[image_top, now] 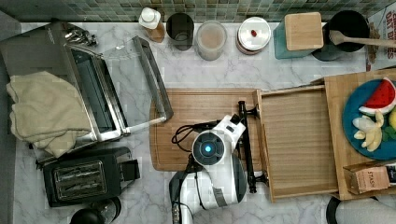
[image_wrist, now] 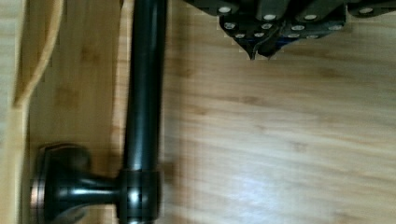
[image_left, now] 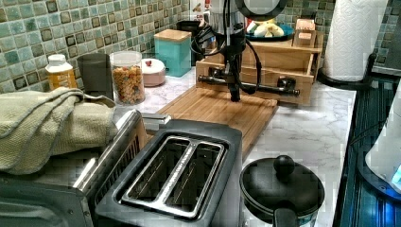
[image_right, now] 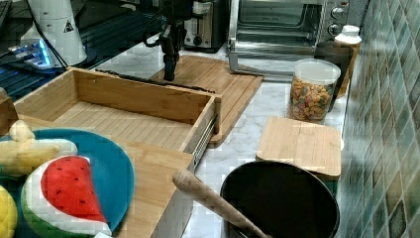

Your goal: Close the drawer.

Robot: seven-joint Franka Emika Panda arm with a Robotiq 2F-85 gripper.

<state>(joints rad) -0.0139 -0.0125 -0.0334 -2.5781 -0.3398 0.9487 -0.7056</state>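
Wrist view: my fingers (image_wrist: 261, 49) pinched shut, empty, just beside long black bar handle (image_wrist: 142, 84) of light-wood drawer (image_top: 299, 140), ready to push.

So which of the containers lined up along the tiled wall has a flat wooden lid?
The teal square canister; its square light-wood lid is unlike the round or screw tops on the other containers.

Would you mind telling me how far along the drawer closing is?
Barely started. The drawer is pulled fully out. The gripper, fingers together, is down beside the black handle over the cutting board. Pushing the drawer in is all that is left.
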